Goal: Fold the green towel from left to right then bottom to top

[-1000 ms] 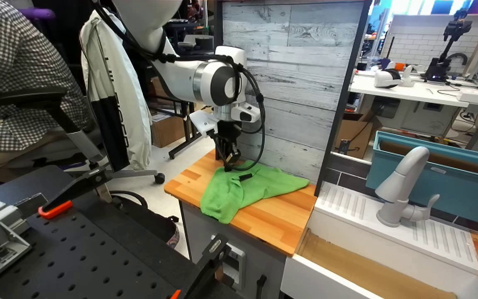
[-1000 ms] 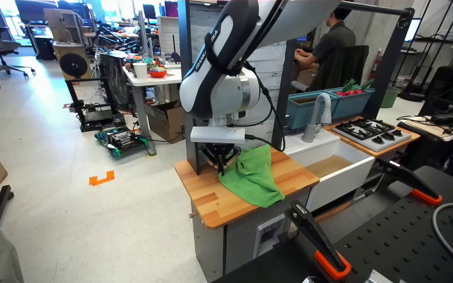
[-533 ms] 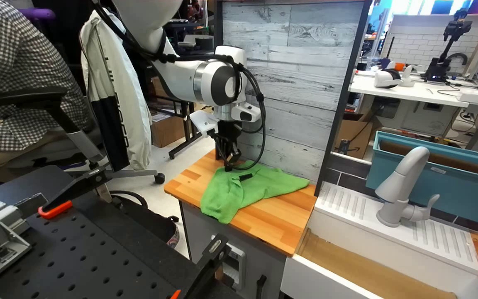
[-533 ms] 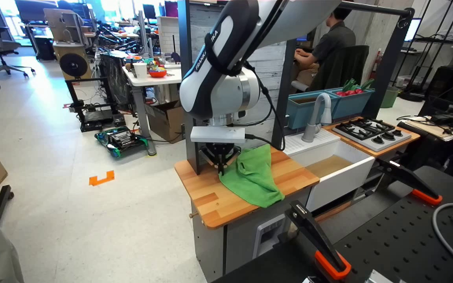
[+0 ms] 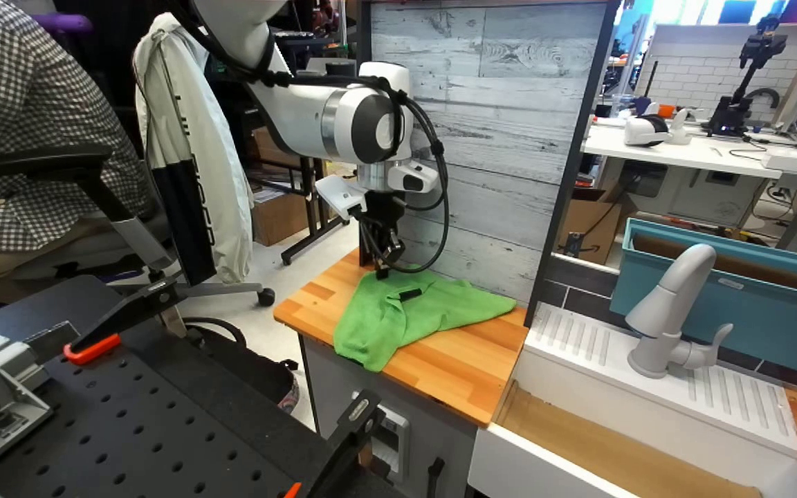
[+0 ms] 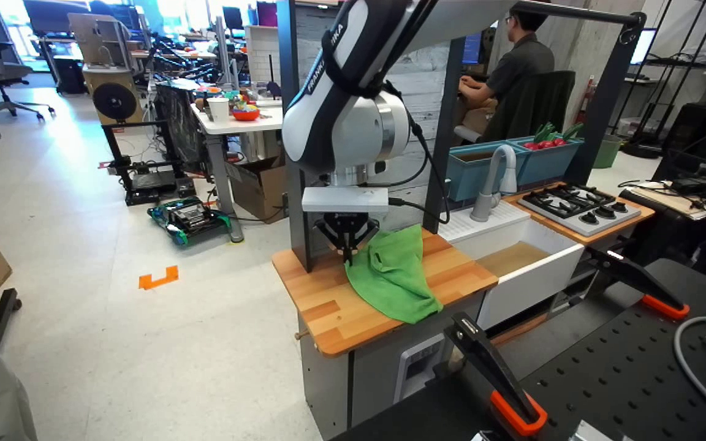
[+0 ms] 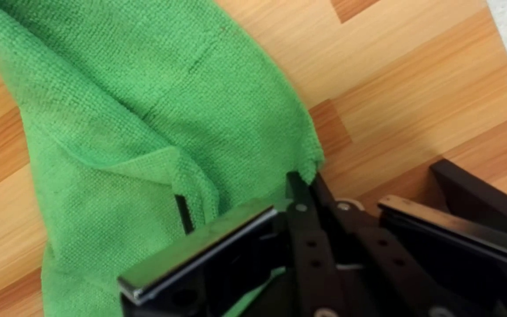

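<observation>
The green towel [image 5: 433, 308] lies rumpled on the wooden counter, with a raised fold; it also shows in an exterior view [image 6: 393, 278] and in the wrist view [image 7: 236, 97]. A small black strip [image 5: 409, 295] shows on it, also in the wrist view [image 7: 184, 213]. My gripper [image 7: 310, 177] is shut on a corner of the towel; a bit of cloth sticks out between the fingertips. In both exterior views the gripper [image 5: 380, 274] [image 6: 347, 257] points down at the towel's back corner, close above the counter. Part of the towel is hidden behind the gripper in the wrist view.
The wooden counter [image 5: 468, 360] ends at an open side by the floor. A grey wood-panel wall [image 5: 495, 173] with a dark post [image 7: 478, 189] stands close behind the gripper. A white sink with a grey faucet [image 5: 675, 311] adjoins it. Black clamps [image 6: 494, 367] stand at the front.
My gripper has risen slightly. The pinched towel corner has moved with it; the rest of the towel lies nearly the same.
</observation>
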